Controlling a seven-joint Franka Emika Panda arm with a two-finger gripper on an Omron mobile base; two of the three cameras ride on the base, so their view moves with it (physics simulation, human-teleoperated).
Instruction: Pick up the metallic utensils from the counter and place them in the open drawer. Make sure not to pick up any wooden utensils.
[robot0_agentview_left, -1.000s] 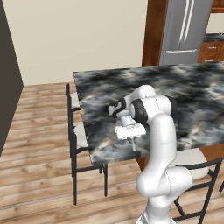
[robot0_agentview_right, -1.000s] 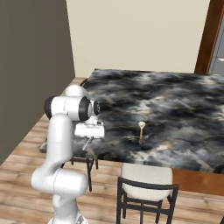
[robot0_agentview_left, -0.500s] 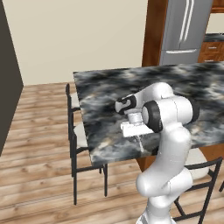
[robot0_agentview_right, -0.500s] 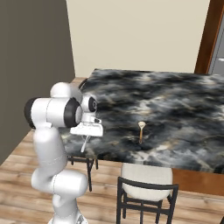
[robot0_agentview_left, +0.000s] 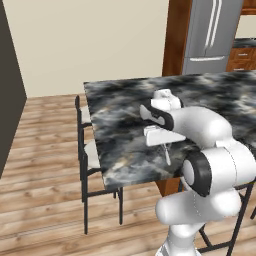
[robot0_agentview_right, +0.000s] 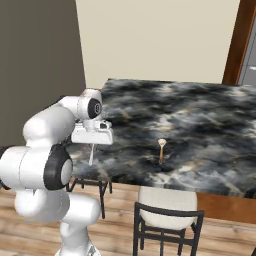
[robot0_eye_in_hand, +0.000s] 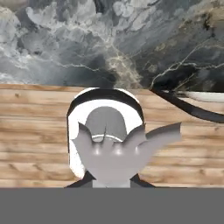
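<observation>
Left base view shows the gripper (robot0_agentview_left: 165, 145) above the near part of the counter (robot0_agentview_left: 120, 105), a slim silver fork (robot0_agentview_left: 167, 154) hanging down from between its closed fingers. In the right base view the fork (robot0_agentview_right: 91, 154) dangles just over the slab's near edge. Farther out on the black, grey and white marbled top lies the tan wooden spoon (robot0_agentview_right: 161, 148), well apart.

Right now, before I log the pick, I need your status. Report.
The hand shut on a fork, hanging by the counter edge. Wooden spoon lies on the counter, well apart. Nothing in the way.
</observation>
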